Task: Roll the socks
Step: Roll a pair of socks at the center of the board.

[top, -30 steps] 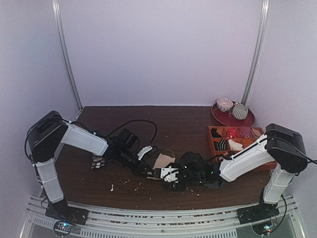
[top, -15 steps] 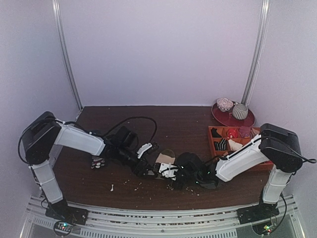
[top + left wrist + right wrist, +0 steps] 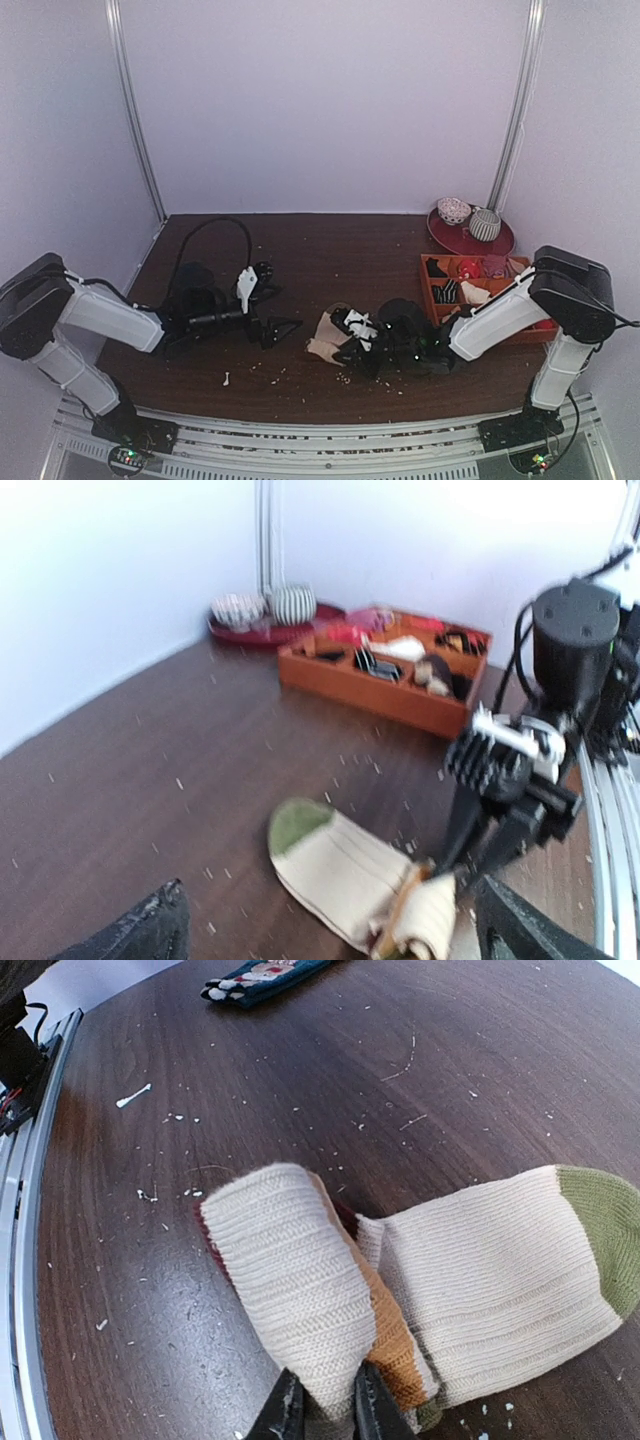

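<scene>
The socks (image 3: 480, 1280) are cream ribbed knit with a green toe and lie on the dark table. One end is folded into a thick roll (image 3: 290, 1280) showing an orange and a dark-red stripe. My right gripper (image 3: 325, 1412) is shut on the near edge of that roll. From above, the socks (image 3: 326, 336) lie at centre with the right gripper (image 3: 347, 340) at their right side. My left gripper (image 3: 283, 330) stands open to their left, apart from them. In the left wrist view the socks (image 3: 350, 865) lie between its spread fingers (image 3: 150, 930).
An orange tray (image 3: 424, 290) of sock bundles stands at the right, with a red plate (image 3: 445, 240) holding two bundles behind it. A small dark patterned sock (image 3: 262, 975) lies on the left part of the table. Lint specks dot the wood.
My left gripper opened, let go of the socks and drew back to the left. My right gripper shut on the rolled end.
</scene>
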### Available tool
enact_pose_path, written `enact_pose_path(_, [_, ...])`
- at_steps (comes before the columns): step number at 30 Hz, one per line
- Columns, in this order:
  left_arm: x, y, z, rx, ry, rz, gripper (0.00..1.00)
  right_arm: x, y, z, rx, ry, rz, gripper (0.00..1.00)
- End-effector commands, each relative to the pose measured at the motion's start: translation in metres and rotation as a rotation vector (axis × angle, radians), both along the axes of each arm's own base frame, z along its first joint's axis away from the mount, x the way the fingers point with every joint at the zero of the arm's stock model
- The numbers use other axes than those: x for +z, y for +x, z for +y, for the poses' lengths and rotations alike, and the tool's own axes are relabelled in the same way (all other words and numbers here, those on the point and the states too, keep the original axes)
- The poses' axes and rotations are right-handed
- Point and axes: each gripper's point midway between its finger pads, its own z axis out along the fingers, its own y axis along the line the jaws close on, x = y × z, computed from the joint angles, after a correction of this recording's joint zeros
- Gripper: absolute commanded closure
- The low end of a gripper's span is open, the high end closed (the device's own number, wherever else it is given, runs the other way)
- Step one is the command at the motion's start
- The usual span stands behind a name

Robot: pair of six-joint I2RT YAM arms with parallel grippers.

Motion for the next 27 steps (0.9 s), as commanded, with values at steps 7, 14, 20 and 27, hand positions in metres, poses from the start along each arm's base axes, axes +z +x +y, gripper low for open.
enact_pose_path(7, [0.043,-0.021,-0.015,-0.328,-0.261,-0.068,0.08,-0.08,-0.036,-0.053,-0.025,-0.239,0.333,0.84])
enact_pose_path(14, [-0.03,-0.022,-0.036,-0.344,0.007,0.086,0.2,-0.089,-0.032,-0.062,-0.005,-0.294,0.354,0.84])
enact_pose_path(20, [-0.084,-0.027,-0.05,-0.358,0.179,0.169,0.24,-0.089,-0.029,-0.064,-0.003,-0.291,0.366,0.84])
enact_pose_path(27, [-0.108,-0.029,-0.056,-0.374,0.237,0.204,0.31,-0.092,-0.029,-0.068,-0.007,-0.297,0.379,0.84])
